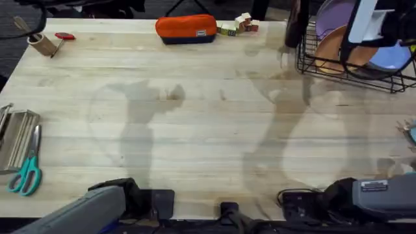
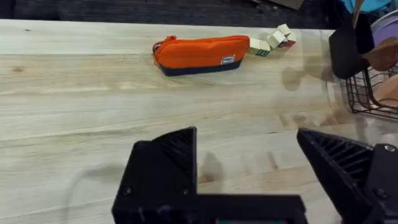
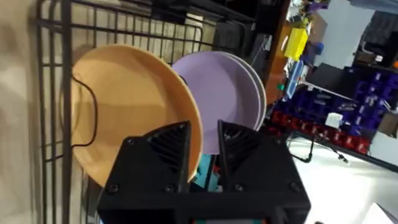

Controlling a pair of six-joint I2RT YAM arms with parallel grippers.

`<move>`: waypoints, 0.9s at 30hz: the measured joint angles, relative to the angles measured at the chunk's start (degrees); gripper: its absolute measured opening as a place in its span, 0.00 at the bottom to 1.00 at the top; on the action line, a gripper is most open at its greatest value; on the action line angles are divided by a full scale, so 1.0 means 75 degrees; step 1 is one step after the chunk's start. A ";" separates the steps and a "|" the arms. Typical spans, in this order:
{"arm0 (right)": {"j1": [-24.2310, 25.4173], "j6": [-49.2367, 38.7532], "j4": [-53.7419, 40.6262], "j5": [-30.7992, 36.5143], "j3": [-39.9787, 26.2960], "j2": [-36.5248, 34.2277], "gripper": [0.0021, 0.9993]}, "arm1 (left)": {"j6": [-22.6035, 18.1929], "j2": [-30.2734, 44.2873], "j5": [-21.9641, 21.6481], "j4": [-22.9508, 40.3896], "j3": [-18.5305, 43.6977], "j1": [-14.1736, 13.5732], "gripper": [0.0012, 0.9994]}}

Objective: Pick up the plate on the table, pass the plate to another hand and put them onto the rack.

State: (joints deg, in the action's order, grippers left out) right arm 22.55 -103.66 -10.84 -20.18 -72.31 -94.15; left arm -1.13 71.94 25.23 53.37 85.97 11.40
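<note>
Over at the rack (image 1: 364, 68), far R corner: orange plate (image 3: 134, 118) stands on edge in a slot, R gripper (image 3: 202, 146) just above, slightly parted, empty. L gripper (image 2: 249, 162) wide open, well away.

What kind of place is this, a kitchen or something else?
Probably a robotics lab or workshop, not a kitchen: the rack with the plate stands on a wooden table that also holds scissors, and blue storage bins line the room behind.
</note>
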 joint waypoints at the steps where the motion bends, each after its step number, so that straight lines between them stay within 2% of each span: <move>1: 0.0000 0.0038 0.0045 0.0000 0.0000 0.0000 0.29 | 0.0000 0.0000 0.0000 -0.0001 0.0000 0.0000 0.99; 9: 0.0000 0.0357 0.0104 -0.0002 0.0000 0.0039 0.33 | 0.0000 0.0000 0.0000 0.0005 0.0000 0.0000 0.99; 14: -0.0002 0.0735 -0.0249 0.0000 0.0000 0.0453 0.34 | 0.0000 0.0000 0.0000 0.0007 0.0000 0.0000 0.99; 19: -0.0020 0.0904 -0.1034 -0.0003 0.0000 0.0969 0.44 | 0.0000 0.0000 0.0000 0.0005 0.0000 0.0000 0.99; 21: -0.0029 0.1010 -0.1320 -0.0003 0.0000 0.1115 0.52 | 0.0000 0.0000 0.0000 0.0005 0.0000 0.0000 0.99; 22: -0.0035 0.1109 -0.1446 -0.0002 0.0000 0.1187 0.63 | 0.0000 0.0000 0.0000 0.0007 0.0000 0.0000 0.99; 24: -0.0038 0.1328 -0.1681 -0.0003 0.0000 0.1346 0.92 | 0.0000 0.0000 0.0000 0.0007 0.0000 0.0000 0.99; 25: -0.0041 0.1463 -0.1803 -0.0002 0.0000 0.1441 0.98 | 0.0000 0.0000 -0.0002 0.0007 0.0000 0.0000 1.00; 27: -0.0041 0.1785 -0.2053 -0.0002 0.0000 0.1647 0.99 | 0.0000 0.0000 0.0000 0.0013 0.0000 0.0000 0.99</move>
State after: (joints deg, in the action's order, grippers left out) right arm 22.24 -90.27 -26.24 -20.20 -72.31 -81.79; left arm -1.13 71.94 25.23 53.47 85.97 11.40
